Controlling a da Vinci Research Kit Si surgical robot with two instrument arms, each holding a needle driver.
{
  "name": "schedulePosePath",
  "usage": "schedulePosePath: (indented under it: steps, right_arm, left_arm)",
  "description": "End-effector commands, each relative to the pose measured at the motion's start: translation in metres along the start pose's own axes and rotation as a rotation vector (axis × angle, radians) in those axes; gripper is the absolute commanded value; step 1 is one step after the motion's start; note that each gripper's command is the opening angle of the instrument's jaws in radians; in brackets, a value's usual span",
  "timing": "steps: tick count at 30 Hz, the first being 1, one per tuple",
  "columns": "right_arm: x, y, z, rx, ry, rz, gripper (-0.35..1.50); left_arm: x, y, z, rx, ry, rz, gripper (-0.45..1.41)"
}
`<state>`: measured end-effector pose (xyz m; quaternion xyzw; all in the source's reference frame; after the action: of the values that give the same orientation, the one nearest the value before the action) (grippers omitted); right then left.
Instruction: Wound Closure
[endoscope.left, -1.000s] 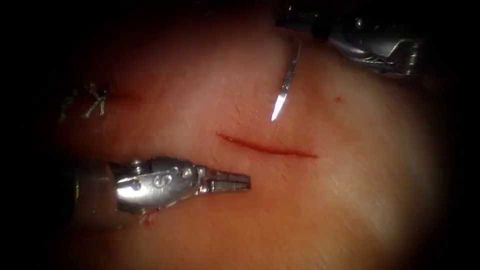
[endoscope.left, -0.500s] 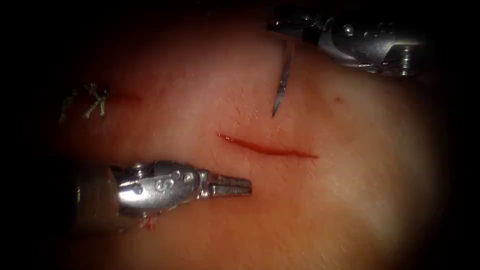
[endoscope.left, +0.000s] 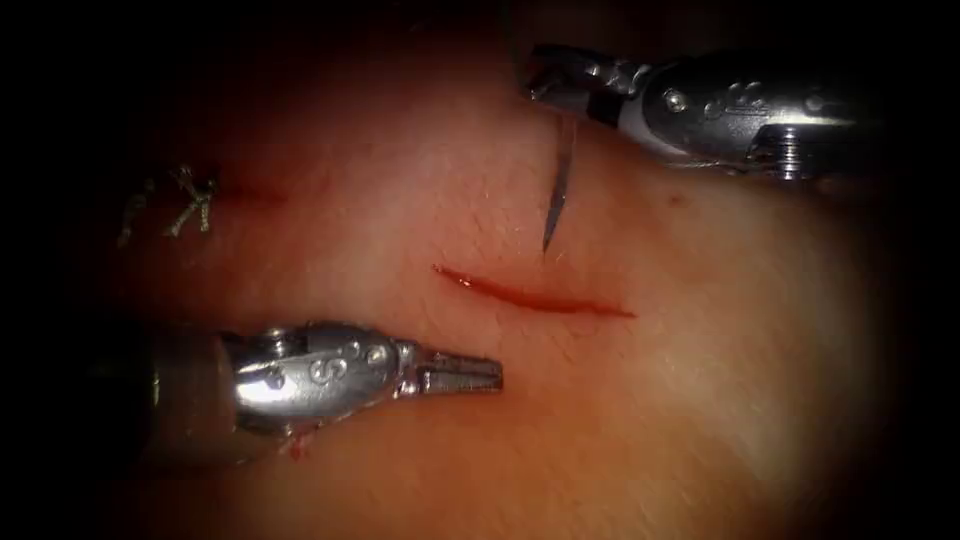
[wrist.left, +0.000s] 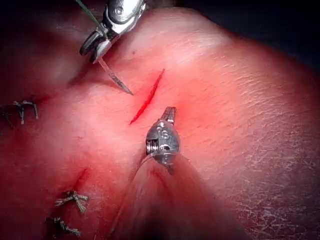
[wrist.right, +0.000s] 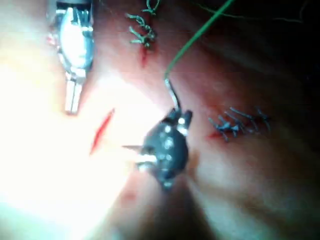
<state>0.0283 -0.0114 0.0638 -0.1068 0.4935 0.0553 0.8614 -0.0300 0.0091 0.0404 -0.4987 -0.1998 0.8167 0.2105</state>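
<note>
- Steel left tool (endoscope.left: 462, 373) lies nearest, on the near-left side of the cut (endoscope.left: 535, 294); its fingers (endoscope.left: 470, 366) are pressed together, holding nothing, with the tips pointing right and stopping just short of the cut's near edge.
- From the left wrist camera the same left tool (wrist.left: 170, 114) points its closed tip toward the cut (wrist.left: 147, 97), close beside the cut's middle but apart from it.
- Pink tissue (endoscope.left: 700, 400) spreads under everything, with the cut running as a thin red line left to right, slightly lower at its right end; it is unstitched and gapes only a little.
- Farther off, just beyond the cut, the needle (endoscope.left: 558, 185) hangs point-down in the air, its tip close above the tissue near the cut's far edge, not in the tissue.
- At the far right, the right tool (endoscope.left: 548, 88) has its fingers clamped on the needle near its tail end; the shaft leads away to the right.
- The right wrist camera shows the right tool (wrist.right: 176, 120) with the needle's tail curving up out of it and green thread (wrist.right: 197, 35) leading away from that end.
- At the far left, older stitches (endoscope.left: 190, 200) sit on the tissue with cut ends of thread sticking up, well apart from the open cut.
</note>
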Motion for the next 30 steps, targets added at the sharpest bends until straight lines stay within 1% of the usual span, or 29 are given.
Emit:
schedulePosePath:
  steps: [1,9,15,21,25,27,28,29,30]
  right_arm:
    - [0.0001,0.0001,0.0009,-0.001,0.003,-0.013,-0.35]
    - [0.0001,-0.0002,0.0011,-0.012,0.007,-0.038,-0.35]
    - [-0.0003,-0.0014,0.0013,-0.005,0.001,-0.049,-0.35]
    - [-0.0009,-0.0035,0.0016,0.026,-0.002,-0.07,-0.35]
    - [-0.0012,-0.0053,0.0018,0.055,0.0,-0.089,-0.35]
    - [-0.0015,-0.0067,0.0017,0.079,-0.006,-0.103,-0.35]
    - [-0.0015,-0.0067,0.0017,0.079,-0.006,-0.103,-0.35]
    - [-0.0016,-0.0079,0.0016,0.097,-0.007,-0.109,-0.35]
    - [-0.0016,-0.0079,0.0016,0.097,-0.007,-0.109,-0.35]
  left_arm:
    - [-0.0003,-0.0002,0.0008,-0.001,0.001,-0.001,-0.33]
    - [-0.0003,-0.0002,0.0007,-0.001,0.001,-0.001,-0.37]
    - [-0.0003,-0.0002,0.0007,-0.002,0.001,0.0,-0.37]
    - [-0.0004,-0.0004,0.0009,-0.001,0.001,0.001,-0.45]
    - [-0.001,-0.0003,0.0011,-0.003,-0.009,0.006,-0.45]
    - [-0.0014,-0.0002,0.0014,-0.007,-0.018,0.01,-0.45]
    - [-0.0014,-0.0002,0.0014,-0.007,-0.018,0.01,-0.45]
    - [-0.0016,-0.0003,0.0014,-0.006,-0.018,0.011,-0.45]
    - [-0.0016,-0.0003,0.0014,-0.006,-0.018,0.011,-0.45]
